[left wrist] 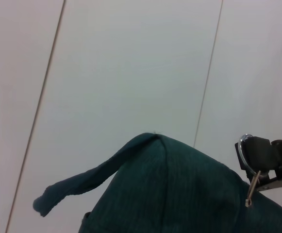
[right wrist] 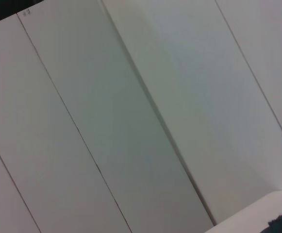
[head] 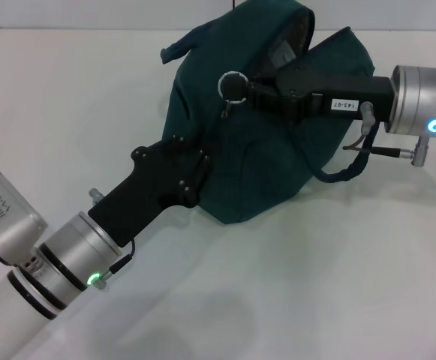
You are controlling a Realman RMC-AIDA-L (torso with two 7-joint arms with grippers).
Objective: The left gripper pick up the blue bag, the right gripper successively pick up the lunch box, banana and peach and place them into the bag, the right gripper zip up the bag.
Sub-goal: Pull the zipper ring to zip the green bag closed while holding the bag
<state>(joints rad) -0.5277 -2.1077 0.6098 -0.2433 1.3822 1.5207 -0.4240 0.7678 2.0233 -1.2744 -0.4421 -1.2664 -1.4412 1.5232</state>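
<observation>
Step in hand looks like the last one: zipping. No lunch box, banana or peach on view anywhere, so I judge they're already inside the bag (head: 255, 142), tho nothing shows it directly.

Bag sits on the table (head: 353, 285), mid-back in head view, bulging, dark teal-blue, one strap end (head: 174, 51) sticking out at its far left top, a loop handle (head: 345, 169) hanging on the right side.

Right gripper (head: 240, 88) reaches in from the right, over the bag's upper part, tip right at a metal ring (head: 233, 84) w/ a small pull tag hanging under it. Left wrist view shows the same ring (left wrist: 244, 151) caught in the black tip, so fingers seem closed on the ring. That's a judgement; contact is small.

Left gripper (head: 191, 169) comes from lower left, its black body pressed against the bag's near-left side. Fingers buried in or behind fabric: can't tell if they're pinching cloth or how wide they stand.

Next move, my guess: right pulls the ring along the zip line while left keeps the bag braced so fabric doesn't bunch or slide.

Hidden/unclear: zip track itself not visible, so can't say how far it's closed. Bag mouth and contents unseen. Right wrist view gives only wall panels plus a sliver of bag (right wrist: 281, 224) at the corner.
</observation>
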